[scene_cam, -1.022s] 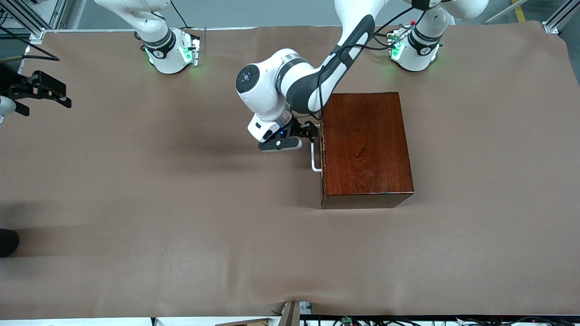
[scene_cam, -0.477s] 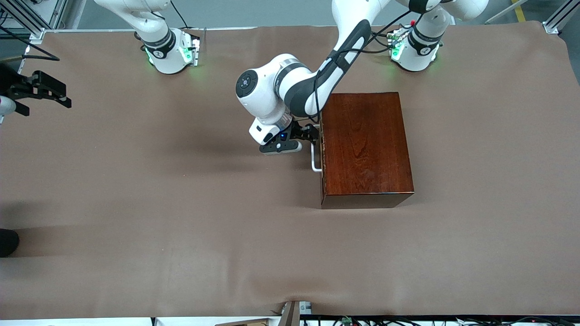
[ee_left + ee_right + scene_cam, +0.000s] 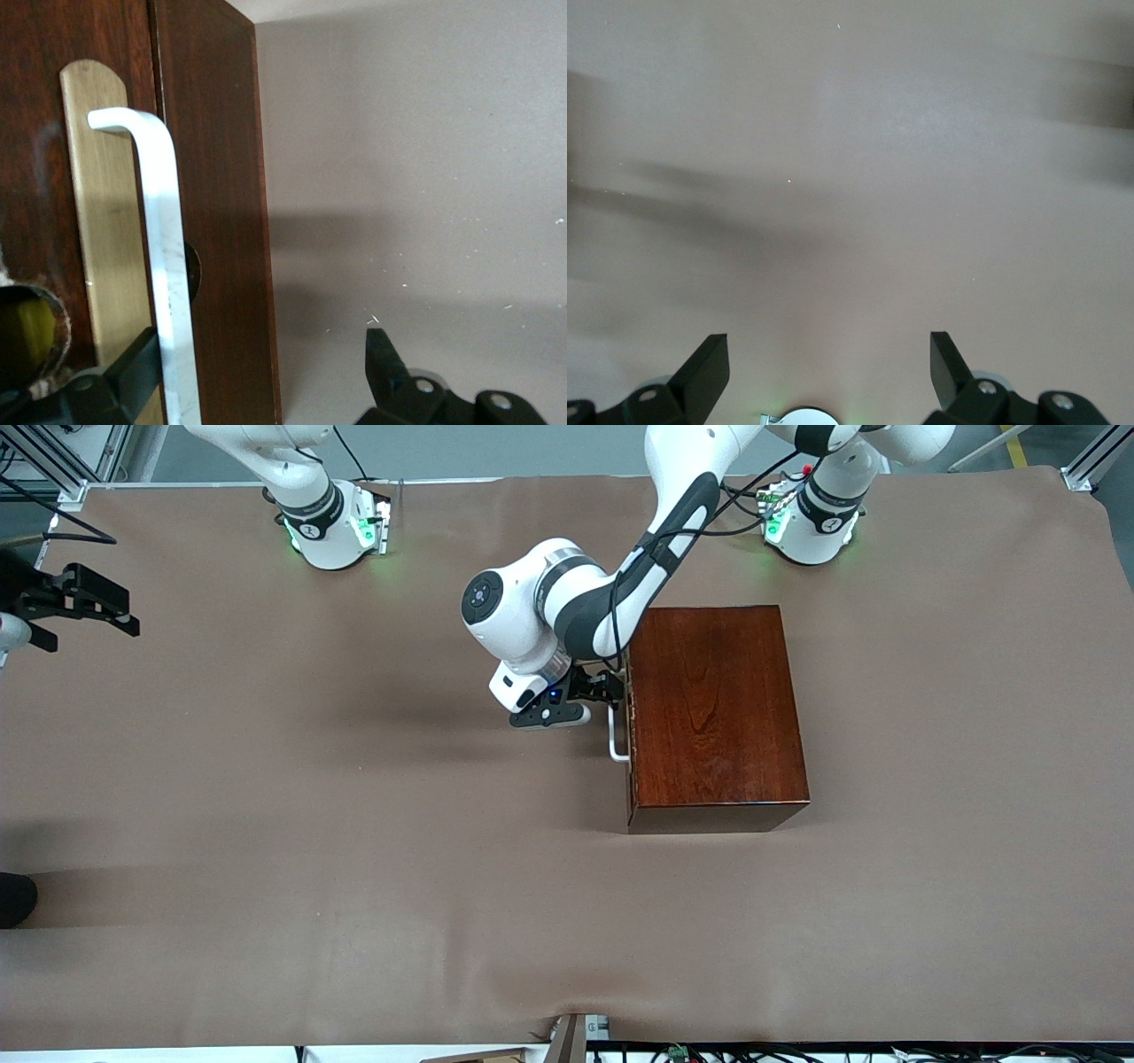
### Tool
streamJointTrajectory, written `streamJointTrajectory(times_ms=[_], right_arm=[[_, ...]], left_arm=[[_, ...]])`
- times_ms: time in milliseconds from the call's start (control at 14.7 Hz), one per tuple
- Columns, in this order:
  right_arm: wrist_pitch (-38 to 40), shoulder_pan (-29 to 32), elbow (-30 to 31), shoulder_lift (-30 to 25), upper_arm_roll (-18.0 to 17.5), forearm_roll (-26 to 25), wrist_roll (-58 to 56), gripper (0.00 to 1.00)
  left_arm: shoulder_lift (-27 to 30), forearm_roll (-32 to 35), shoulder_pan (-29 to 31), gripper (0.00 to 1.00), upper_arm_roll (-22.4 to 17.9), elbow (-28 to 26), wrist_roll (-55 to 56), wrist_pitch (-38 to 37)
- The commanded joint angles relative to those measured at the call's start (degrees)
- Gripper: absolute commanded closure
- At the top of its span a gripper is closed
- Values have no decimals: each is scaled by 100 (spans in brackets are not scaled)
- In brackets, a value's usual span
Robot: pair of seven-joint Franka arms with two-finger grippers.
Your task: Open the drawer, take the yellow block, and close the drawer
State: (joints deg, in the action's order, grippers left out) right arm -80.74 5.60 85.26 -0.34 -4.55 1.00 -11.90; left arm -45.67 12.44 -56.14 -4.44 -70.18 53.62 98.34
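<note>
Dark reddish-brown box [image 3: 716, 713], glossy, streaked with wood grain. White bar handle [image 3: 164, 257] on pale brass-coloured backplate [image 3: 97, 221]. Dull yellow glimpse through round hole [image 3: 27, 328] in box front. Flat brown cloth [image 3: 310, 824] over table, crossed by soft grey shadows. White arms [image 3: 532, 607] with black joints and cables; black fingers [image 3: 704, 367]. Green lights glowing at both bases [image 3: 332, 527].

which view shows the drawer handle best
The left wrist view: the white handle fills the frame on its brass plate, with one finger of the open left gripper beside it. The front view shows only a small white bar at the box's front. The right wrist view shows none of it.
</note>
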Motion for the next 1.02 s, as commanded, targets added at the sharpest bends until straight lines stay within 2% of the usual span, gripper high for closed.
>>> streamJointTrajectory(times_ms=[0,341,954], right_arm=[[-4,126,26,-36,-90,-4,-58,0],[5,126,26,-36,-90,-4,-66,0],[14,143,17,-28,-90,23,-58,0]], left_arm=[[-135,74,-82,0,-65,162,298,-17],[-161,48,-82,0,-39,180,824,483],[-161,-146,-143,0,-22,189,1370,897]])
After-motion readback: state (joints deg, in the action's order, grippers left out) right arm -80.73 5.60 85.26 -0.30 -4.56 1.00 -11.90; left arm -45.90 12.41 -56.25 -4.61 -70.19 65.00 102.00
